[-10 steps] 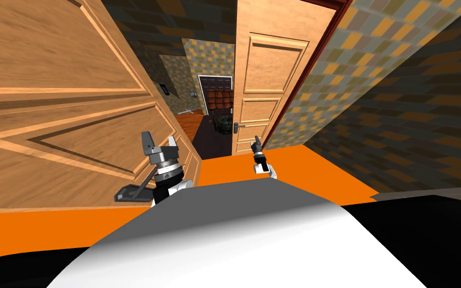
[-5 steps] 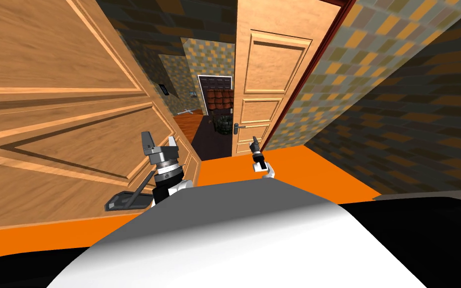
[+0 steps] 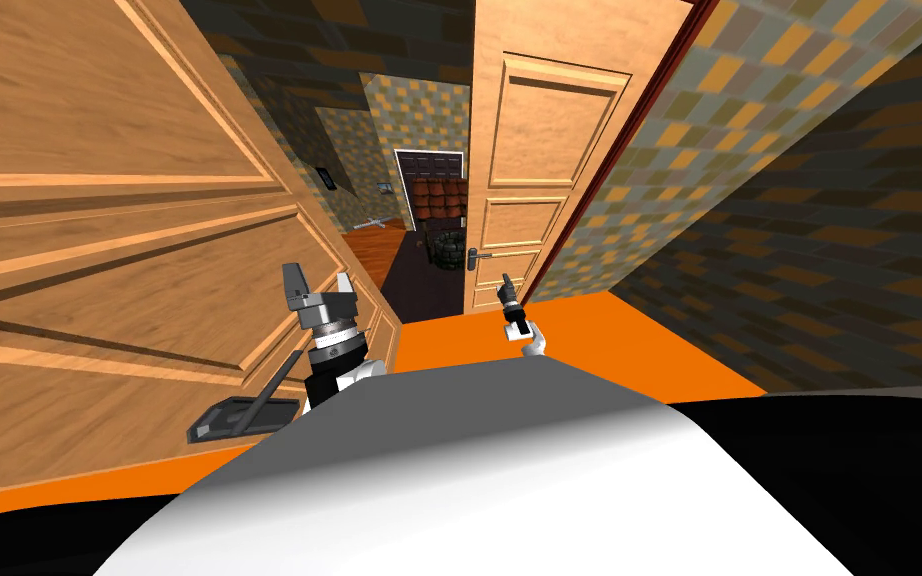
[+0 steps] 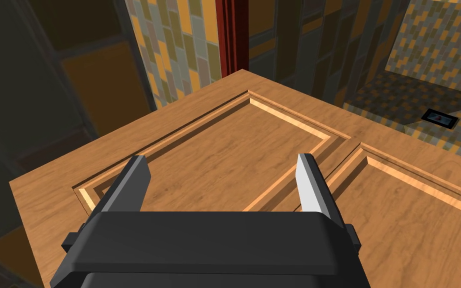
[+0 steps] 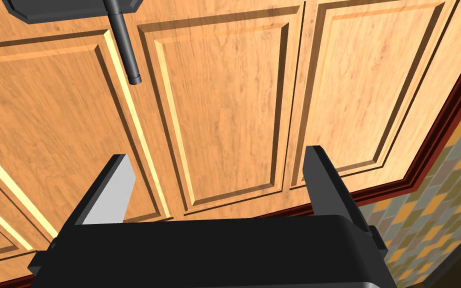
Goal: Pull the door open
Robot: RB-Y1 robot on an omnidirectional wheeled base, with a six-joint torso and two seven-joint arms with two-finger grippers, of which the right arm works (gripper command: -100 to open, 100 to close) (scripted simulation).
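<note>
Claws both stand wide and empty. Low left in the head view, the dark lever handle [image 3: 249, 408] of the near wooden door [image 3: 99, 250] reaches toward the left wrist; I cannot tell whether they touch. That door spans the frame's left half. The left claw [image 3: 320, 285] hangs centre-left, facing the door's panels. Right of centre, above the orange floor [image 3: 599, 340], the right claw [image 3: 505, 283] points at the far wooden door [image 3: 529, 150], clear of its handle [image 3: 476, 255].
</note>
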